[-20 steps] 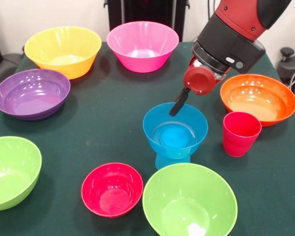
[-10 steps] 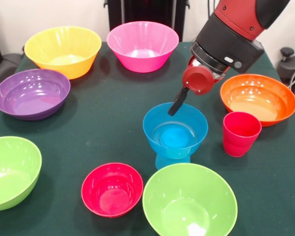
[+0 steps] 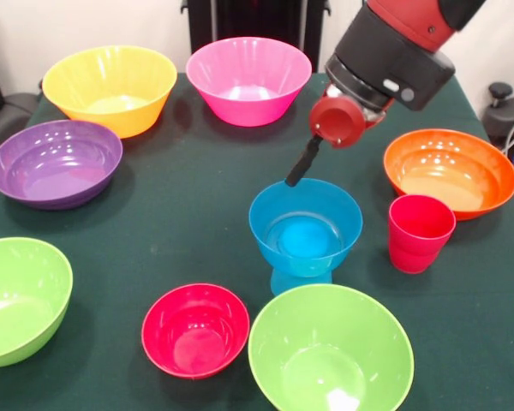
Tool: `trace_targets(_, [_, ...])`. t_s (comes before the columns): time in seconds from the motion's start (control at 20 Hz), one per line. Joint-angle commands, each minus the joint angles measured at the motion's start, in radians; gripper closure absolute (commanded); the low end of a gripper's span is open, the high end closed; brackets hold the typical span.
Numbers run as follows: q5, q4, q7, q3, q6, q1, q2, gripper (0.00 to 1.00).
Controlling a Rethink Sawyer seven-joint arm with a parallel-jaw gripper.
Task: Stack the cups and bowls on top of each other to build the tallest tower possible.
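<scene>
Blue tower: a glossy blue plastic bowl (image 3: 306,226) rested on an upturned light blue plastic cup (image 3: 284,280), mid-table; most of the cup was hidden behind a lime green plastic bowl (image 3: 331,349).
Gripper: the black gripper (image 3: 296,169) hung above the blue bowl's far rim; only one finger showed, so whether it was released or clenched could not be told.
Cut off: the red and black arm (image 3: 394,43) left the top edge.
Surface: dark green tablecloth (image 3: 188,197).
Room: pale wall (image 3: 17,34) behind.
</scene>
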Motion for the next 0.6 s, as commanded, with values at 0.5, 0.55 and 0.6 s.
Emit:
trace_targets(0.5, [-0.176,-0.050,-0.059,0.024,0.129,-0.104,-0.307,0.00])
trace_targets(0.55, [-0.192,-0.054,-0.081,0.032,0.156,-0.119,-0.332,0.00])
trace_targets(0.6, [-0.202,-0.053,-0.090,0.045,0.161,-0.128,-0.348,0.00])
